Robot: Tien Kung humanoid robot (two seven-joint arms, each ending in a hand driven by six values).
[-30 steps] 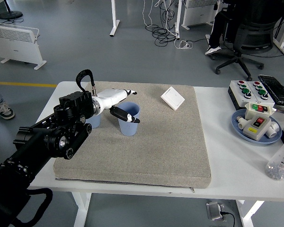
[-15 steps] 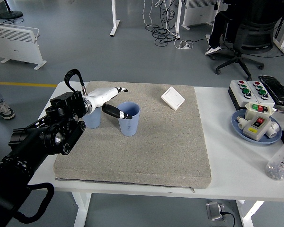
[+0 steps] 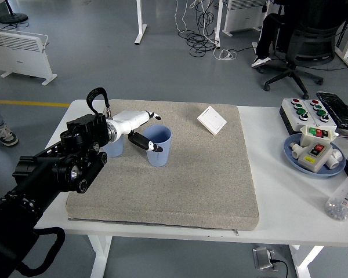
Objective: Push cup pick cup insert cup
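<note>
Two light blue cups stand on the grey mat [image 3: 197,174]. One cup [image 3: 159,145] is upright near the mat's back left. The second cup [image 3: 115,146] is just left of it, mostly hidden behind my left arm. My left hand [image 3: 146,128], white with black fingertips, reaches over the first cup's left rim; its thumb lies against the cup's near left side and the fingers stretch above the rim. The fingers look relaxed, not clamped on the cup. My right arm is out of view.
A white square switch plate [image 3: 211,120] lies at the mat's back. On the table's right stand a button box [image 3: 304,110], a blue dish [image 3: 292,156] with white parts, and a clear bottle [image 3: 343,200]. An office chair stands beyond the table.
My left hand swung back left off the cup half a second ago, then came right again to its left rim. The cup has stayed about where it was.
</note>
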